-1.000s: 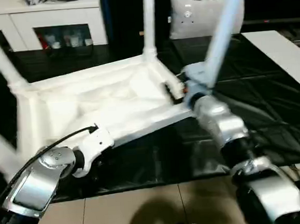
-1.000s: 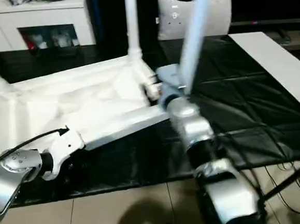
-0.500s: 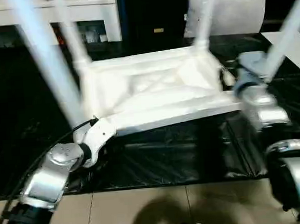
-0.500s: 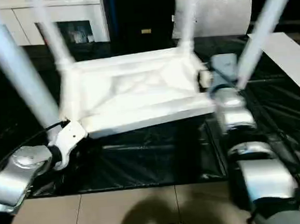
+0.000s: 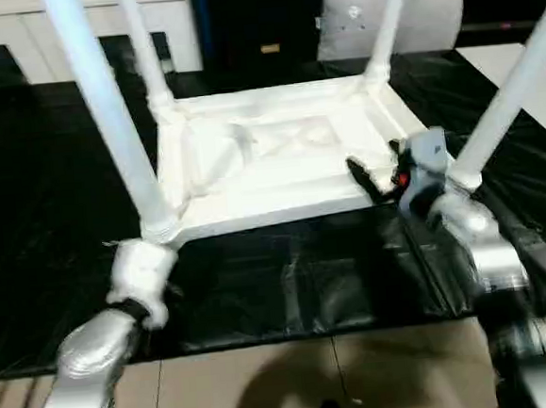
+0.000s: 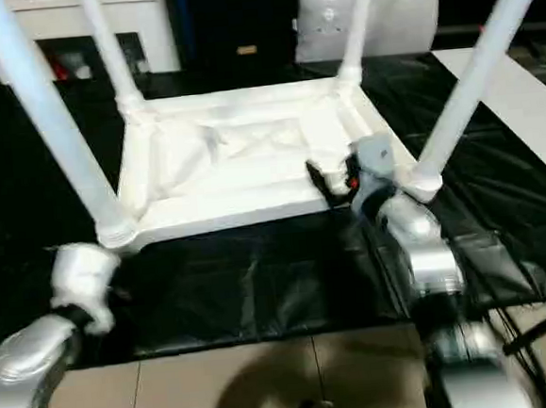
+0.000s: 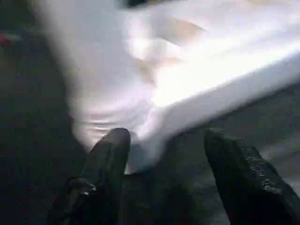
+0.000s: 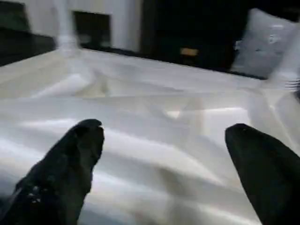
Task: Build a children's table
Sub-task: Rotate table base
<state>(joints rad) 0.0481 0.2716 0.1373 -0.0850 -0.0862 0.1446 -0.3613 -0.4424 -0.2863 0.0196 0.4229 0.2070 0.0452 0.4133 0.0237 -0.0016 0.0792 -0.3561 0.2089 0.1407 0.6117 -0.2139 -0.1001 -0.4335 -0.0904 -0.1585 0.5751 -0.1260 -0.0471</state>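
The children's table (image 5: pixel 279 156) lies upside down on the black sheet, ribbed underside up, with all four white legs standing in its corner sockets: near left (image 5: pixel 105 113), far left (image 5: pixel 143 53), far right (image 5: pixel 382 25), near right (image 5: pixel 510 91). My left gripper (image 7: pixel 164 136) is at the near-left corner, open, with the white corner just ahead between its black fingers (image 7: pixel 110 154). My right gripper (image 5: pixel 370 173) hovers over the near edge beside the near-right leg, open wide, nothing between its fingers (image 8: pixel 79 140).
The black-sheeted work table (image 5: pixel 54 183) reaches all round the small table. A grey pillow (image 5: pixel 428 12) and a white cabinet (image 5: pixel 14 35) stand behind it, and a white board (image 5: pixel 516 52) lies at the right. Tan floor tiles (image 5: pixel 268 384) show in front.
The small table has shifted and turned. My left wrist now sits at the near-left corner instead of along the near edge. My right gripper stays by the near-right leg.
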